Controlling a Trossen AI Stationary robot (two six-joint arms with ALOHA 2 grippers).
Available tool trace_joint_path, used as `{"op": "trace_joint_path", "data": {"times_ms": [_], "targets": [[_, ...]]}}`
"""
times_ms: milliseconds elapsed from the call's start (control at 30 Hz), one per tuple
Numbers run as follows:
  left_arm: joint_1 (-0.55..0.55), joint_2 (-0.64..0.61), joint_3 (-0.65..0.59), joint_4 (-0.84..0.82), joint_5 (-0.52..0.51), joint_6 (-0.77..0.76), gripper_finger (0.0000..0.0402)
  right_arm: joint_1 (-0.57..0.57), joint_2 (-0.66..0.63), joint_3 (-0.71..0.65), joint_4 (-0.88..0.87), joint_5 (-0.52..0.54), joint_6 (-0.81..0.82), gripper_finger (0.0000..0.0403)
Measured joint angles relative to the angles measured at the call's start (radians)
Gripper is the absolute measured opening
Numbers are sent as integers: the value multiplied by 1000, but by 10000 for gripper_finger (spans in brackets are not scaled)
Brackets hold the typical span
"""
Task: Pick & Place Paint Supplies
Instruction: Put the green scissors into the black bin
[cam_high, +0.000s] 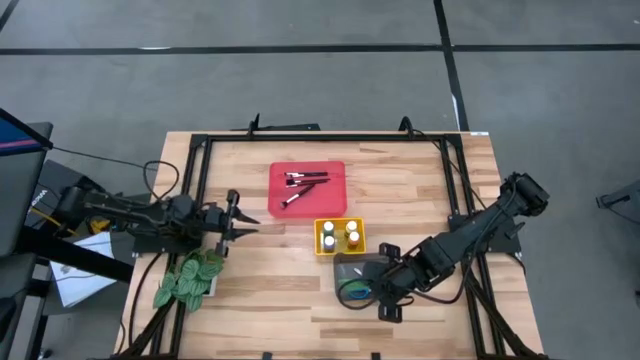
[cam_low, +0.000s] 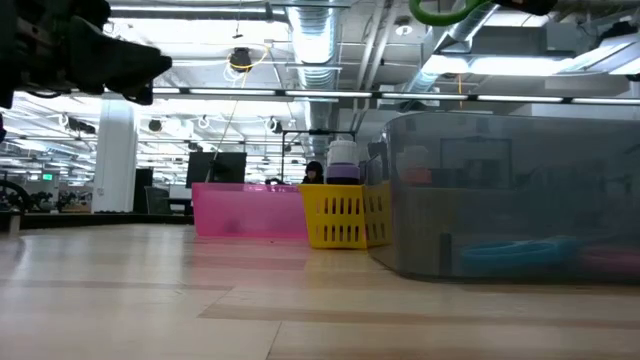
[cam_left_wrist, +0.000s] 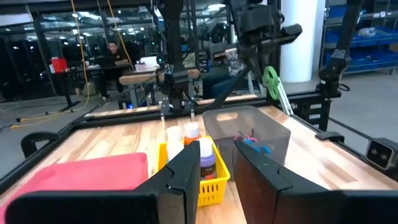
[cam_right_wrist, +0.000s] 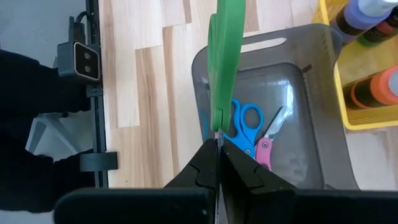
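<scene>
Grey tray (cam_low: 500, 200) fills the near right of the low view, translucent, with blue and pink shapes showing dimly through its wall. Seen from above, this tray (cam_high: 352, 262) sits at the near middle-right of the table (cam_high: 410, 190), and the right gripper (cam_high: 375, 290) hangs over it. Its fingers (cam_right_wrist: 239, 174) are pressed together on the blades of green scissors (cam_right_wrist: 225, 62), handles pointing away from the wrist — held above the tray, not in it. On the tray's floor lie blue scissors (cam_right_wrist: 244, 124) and pink scissors (cam_right_wrist: 268, 140), touching each other.

Just left and far of the grey tray, touching it, stands a yellow tray (cam_high: 322, 248) holding paint bottles (cam_high: 340, 234); the left wrist view shows a purple bottle (cam_left_wrist: 206, 163) at that tray's near corner and an orange one (cam_left_wrist: 191, 130) farther back. Farther still, in the middle of the table, a red tray (cam_high: 330, 200) holds several brushes (cam_high: 305, 185), lying loosely across one another.

The left gripper (cam_high: 238, 222) hovers at the left of the table, well apart from the trays and pointing toward them. Its fingers (cam_left_wrist: 186, 171) stand partly spread — nothing between them. A leafy plant (cam_high: 190, 278) sits at the near left corner, beside the left arm.
</scene>
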Motion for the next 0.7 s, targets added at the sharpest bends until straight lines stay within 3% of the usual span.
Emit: {"op": "trace_joint_path", "data": {"times_ms": [467, 700], "targets": [[0, -405, 1, -435, -1, -3, 85, -20, 0, -22, 23, -66, -16, 0], [0, -409, 8, -447, -42, 3, 85, -36, 1, -68, 49, -83, -16, 0]]}}
